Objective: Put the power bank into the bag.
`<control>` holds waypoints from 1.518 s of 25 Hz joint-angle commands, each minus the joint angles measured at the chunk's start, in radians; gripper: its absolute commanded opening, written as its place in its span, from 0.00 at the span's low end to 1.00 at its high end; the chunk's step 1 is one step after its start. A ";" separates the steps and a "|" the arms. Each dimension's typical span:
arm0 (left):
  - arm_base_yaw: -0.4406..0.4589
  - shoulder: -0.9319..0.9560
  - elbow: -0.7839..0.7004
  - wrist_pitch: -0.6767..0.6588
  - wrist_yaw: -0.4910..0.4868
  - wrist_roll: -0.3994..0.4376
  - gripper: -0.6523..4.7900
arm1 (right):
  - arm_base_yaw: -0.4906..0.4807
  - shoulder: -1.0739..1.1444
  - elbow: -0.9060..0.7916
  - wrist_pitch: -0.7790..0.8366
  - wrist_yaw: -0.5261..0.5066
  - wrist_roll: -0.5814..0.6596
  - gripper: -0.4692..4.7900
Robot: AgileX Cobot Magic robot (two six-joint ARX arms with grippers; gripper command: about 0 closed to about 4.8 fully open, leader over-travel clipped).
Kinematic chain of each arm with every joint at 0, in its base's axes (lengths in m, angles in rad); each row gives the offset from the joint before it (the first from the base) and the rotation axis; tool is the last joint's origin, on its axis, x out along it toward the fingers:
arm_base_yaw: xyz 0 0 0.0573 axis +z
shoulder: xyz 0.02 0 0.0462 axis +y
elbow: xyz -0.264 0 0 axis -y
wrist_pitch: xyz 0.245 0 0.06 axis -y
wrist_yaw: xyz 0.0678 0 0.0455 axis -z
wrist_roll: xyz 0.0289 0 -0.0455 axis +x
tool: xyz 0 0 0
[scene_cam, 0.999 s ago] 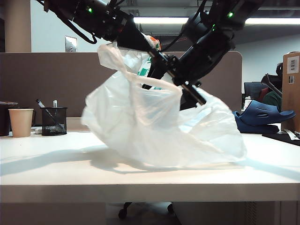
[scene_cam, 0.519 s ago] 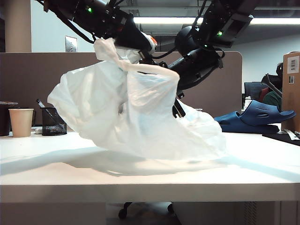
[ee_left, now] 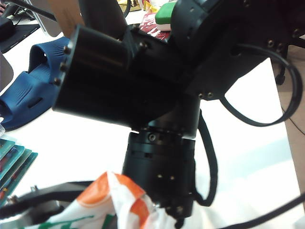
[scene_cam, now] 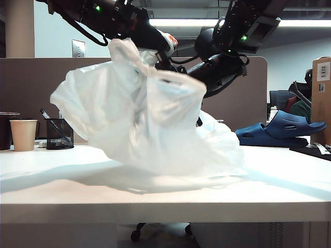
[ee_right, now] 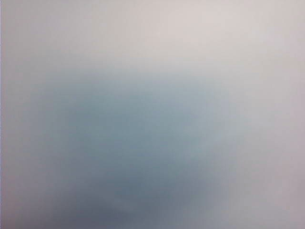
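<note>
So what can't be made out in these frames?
- Power bank: in no view; the bag may hide it.
- Right end effector: exterior view, behind the bag; right wrist view is a plain blur.
- Left end effector: exterior view, behind the bag's top; left wrist view shows mainly the other arm.

Both arms reach in from above and meet high over the middle — left arm [scene_cam: 111, 18] slanting down from the left, right arm [scene_cam: 222, 64] from the right. The left hand [scene_cam: 155, 51] is clamped closed; the right hand is hidden, its state unreadable.
</note>
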 commanded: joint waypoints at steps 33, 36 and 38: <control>-0.002 0.021 0.002 -0.010 -0.260 0.043 0.26 | 0.073 0.066 0.008 -0.209 0.354 -0.028 0.79; -0.002 0.021 0.002 -0.009 -0.264 0.043 0.29 | 0.067 0.038 0.008 -0.208 0.353 -0.032 0.80; -0.002 0.021 0.002 -0.009 -0.267 0.043 0.29 | 0.057 0.001 0.008 -0.206 0.357 -0.032 0.80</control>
